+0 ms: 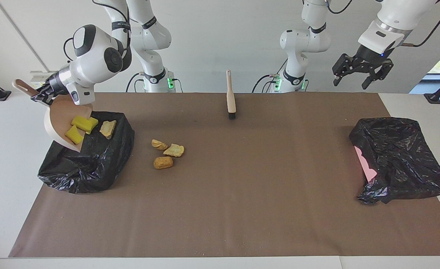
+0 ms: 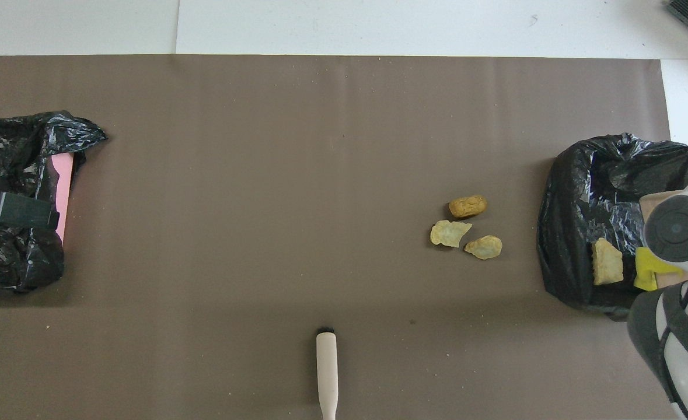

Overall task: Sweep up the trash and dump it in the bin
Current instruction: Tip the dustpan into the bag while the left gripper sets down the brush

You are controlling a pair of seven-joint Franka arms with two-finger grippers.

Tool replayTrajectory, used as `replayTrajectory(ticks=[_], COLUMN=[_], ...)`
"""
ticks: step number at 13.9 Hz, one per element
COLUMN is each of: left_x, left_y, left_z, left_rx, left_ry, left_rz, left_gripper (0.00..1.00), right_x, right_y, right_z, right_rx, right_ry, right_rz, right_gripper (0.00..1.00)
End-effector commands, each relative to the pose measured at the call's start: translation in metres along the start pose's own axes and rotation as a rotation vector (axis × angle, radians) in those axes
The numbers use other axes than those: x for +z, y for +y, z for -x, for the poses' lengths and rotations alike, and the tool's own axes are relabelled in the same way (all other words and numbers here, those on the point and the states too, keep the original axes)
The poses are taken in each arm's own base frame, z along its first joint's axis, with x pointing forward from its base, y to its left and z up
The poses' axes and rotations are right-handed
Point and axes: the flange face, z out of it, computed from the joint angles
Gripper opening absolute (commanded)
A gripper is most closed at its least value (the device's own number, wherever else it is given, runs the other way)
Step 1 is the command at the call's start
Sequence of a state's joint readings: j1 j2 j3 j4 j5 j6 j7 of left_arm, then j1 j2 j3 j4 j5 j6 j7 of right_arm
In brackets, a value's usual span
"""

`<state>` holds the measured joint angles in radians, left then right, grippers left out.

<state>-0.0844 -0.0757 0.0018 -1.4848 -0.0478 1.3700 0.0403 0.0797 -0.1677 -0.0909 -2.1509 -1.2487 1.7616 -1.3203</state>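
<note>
My right gripper is shut on the handle of a tan dustpan and holds it tilted over a black bin bag at the right arm's end of the table. Yellow chunks lie on the pan, also seen from overhead. One tan piece lies in the bag, off the pan. Three tan pieces lie on the mat beside the bag. My left gripper is open and empty, raised.
A brush with a pale handle lies on the brown mat near the robots, midway between the arms. A second black bag with a pink thing inside sits at the left arm's end, under the left gripper.
</note>
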Motion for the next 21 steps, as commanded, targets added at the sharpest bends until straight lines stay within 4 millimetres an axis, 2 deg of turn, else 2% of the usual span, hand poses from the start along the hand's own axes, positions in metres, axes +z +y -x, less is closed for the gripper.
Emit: replayTrajectory(ticks=[1,3,5,7,9,11,14,17,19,21], left_x=[-0.007,-0.012,-0.011,-0.009,-0.008,-0.007,-0.006,-0.011,-0.012,-0.013], left_y=[-0.006,-0.011,-0.006,-0.007,-0.008,-0.011,-0.01,-0.01,-0.011,-0.012], left_z=[0.001,0.007,0.008,0.011,0.015,0.01,0.005,-0.002,-0.002,-0.002], left_rx=[-0.002,-0.016,-0.012,-0.012,-0.013,-0.021,-0.017,-0.012,-0.014,-0.016], left_ry=[-0.015,0.001,-0.001,-0.019,-0.027,-0.026,-0.039,-0.05,-0.047,-0.047], left_rz=[-0.019,-0.017,-0.018,-0.017,-0.018,-0.028,-0.021,-0.021,-0.022,-0.019], left_gripper=[1.0,1.0,1.0,1.0,1.0,1.0,1.0,1.0,1.0,1.0], right_x=[-0.011,-0.025,-0.028,-0.031,-0.025,-0.009,0.008,0.005,0.003,0.01], right_y=[0.004,0.005,0.005,0.002,0.002,-0.001,-0.01,-0.016,-0.02,-0.023], right_z=[0.006,0.007,0.008,0.018,0.044,0.06,0.06,0.058,0.07,0.081], right_rx=[-0.081,-0.156,-0.191,-0.199,-0.21,-0.218,-0.206,-0.214,-0.221,-0.213], right_ry=[-0.066,-0.087,-0.102,-0.104,-0.113,-0.107,-0.072,-0.082,-0.09,-0.09], right_rz=[0.036,0.064,0.068,0.075,0.088,0.09,0.083,0.093,0.098,0.098], right_gripper=[0.0,0.0,0.0,0.0,0.0,0.0,0.0,0.0,0.0,0.0])
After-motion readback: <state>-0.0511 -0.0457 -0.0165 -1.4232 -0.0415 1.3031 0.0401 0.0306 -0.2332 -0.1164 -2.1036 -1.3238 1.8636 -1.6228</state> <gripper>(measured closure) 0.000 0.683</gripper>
